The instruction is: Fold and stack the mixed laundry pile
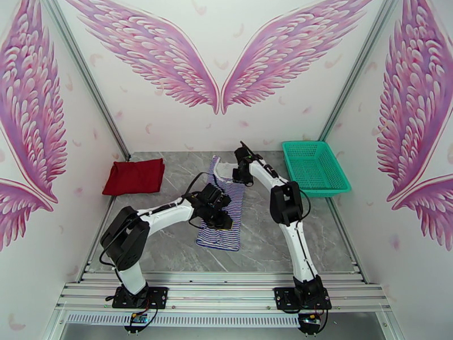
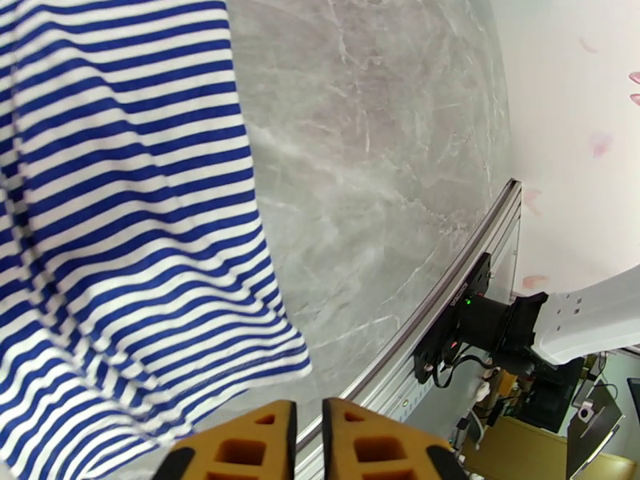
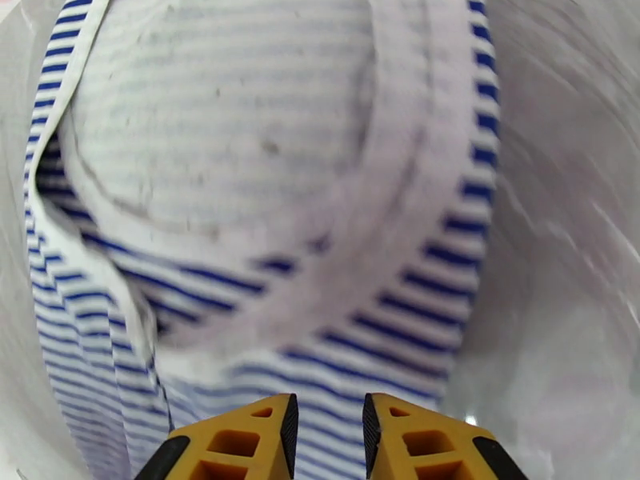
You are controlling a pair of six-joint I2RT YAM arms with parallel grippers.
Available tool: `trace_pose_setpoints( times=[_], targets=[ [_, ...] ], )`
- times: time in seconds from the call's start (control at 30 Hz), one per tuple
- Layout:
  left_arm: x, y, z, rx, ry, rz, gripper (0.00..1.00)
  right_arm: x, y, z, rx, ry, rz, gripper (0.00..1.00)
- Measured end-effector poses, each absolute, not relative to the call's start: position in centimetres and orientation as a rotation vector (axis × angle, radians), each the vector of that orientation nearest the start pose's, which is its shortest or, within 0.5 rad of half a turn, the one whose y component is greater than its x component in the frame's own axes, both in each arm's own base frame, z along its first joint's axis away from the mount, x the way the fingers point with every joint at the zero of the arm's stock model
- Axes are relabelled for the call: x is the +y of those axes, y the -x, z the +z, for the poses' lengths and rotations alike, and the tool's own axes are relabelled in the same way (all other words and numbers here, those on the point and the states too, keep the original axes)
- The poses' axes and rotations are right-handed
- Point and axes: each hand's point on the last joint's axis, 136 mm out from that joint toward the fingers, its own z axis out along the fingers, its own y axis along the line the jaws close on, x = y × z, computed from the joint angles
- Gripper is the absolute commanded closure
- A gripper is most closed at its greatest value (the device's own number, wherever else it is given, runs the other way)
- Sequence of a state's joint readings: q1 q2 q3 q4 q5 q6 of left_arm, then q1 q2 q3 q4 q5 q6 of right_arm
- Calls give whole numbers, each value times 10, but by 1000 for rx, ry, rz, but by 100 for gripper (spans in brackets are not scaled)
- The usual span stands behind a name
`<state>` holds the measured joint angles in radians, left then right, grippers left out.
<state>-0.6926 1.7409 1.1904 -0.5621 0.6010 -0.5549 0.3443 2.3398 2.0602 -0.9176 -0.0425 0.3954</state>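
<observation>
Left of the teal basket, on the grey marble-veined table, lies the striped shirt. It is thin soft knit with narrow blue-and-white bands, spread in a long flat strip that runs from far to near. Farther left of the basket, past the striped shirt and well apart from it, the dark red T-shirt sits folded into a plain, roughly square pad at the table's left side.

My left gripper hangs over the near half of the striped shirt, left of the basket and nearer than it. From my left wrist, the shirt fills the left side with its hem curving down to a rounded corner, and smooth stone is beside it. My left gripper has its blocky orange fingers drawn almost together. A thin slit is between them and no cloth shows in it.

My right gripper is over the far end of the same shirt, just left of the basket's near corner. From my right wrist I look onto the neck opening, with the paler, faintly striped inner face of the fabric ringed by a broad white ribbed collar band, softly blurred. My right gripper stands a little parted, its orange fingers showing striped cloth below the gap. I cannot tell whether the tips touch the fabric.
</observation>
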Motion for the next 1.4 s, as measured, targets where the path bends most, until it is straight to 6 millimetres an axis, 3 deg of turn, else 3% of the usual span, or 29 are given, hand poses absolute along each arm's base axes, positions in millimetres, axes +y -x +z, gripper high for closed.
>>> trace_pose_setpoints(
  times=[0.1,0.2,0.27,0.33,0.5,0.7,0.97,1.1,1.2,1.3,1.4],
  targets=[
    [-297,-259,102,2898,-339,-1063,82,186,-473,93,2790,-62,269,67],
    [-260,-263,84,2956,-260,-973,82,194,-434,108,2787,-41,320,67],
    [-246,-253,69,3007,-247,-931,83,204,-407,103,2818,-9,342,67],
    [-239,-238,53,3063,-253,-905,84,215,-380,85,2874,28,349,69],
    [-234,-207,24,3159,-282,-869,85,230,-332,44,3005,81,325,73],
    [-247,-184,14,3178,-311,-904,85,225,-330,16,3044,55,225,74],
    [-275,-163,21,3153,-351,-926,81,210,-338,16,3016,86,140,73],
    [-278,-174,42,3104,-309,-892,74,208,-339,19,3016,120,149,66],
    [-281,-190,73,3035,-273,-873,63,207,-334,31,3022,116,190,58],
    [-279,-199,100,2960,-224,-882,58,209,-327,60,2987,103,288,51],
    [-265,-201,109,2922,-122,-900,54,205,-306,86,2960,92,411,47]
  ],
)
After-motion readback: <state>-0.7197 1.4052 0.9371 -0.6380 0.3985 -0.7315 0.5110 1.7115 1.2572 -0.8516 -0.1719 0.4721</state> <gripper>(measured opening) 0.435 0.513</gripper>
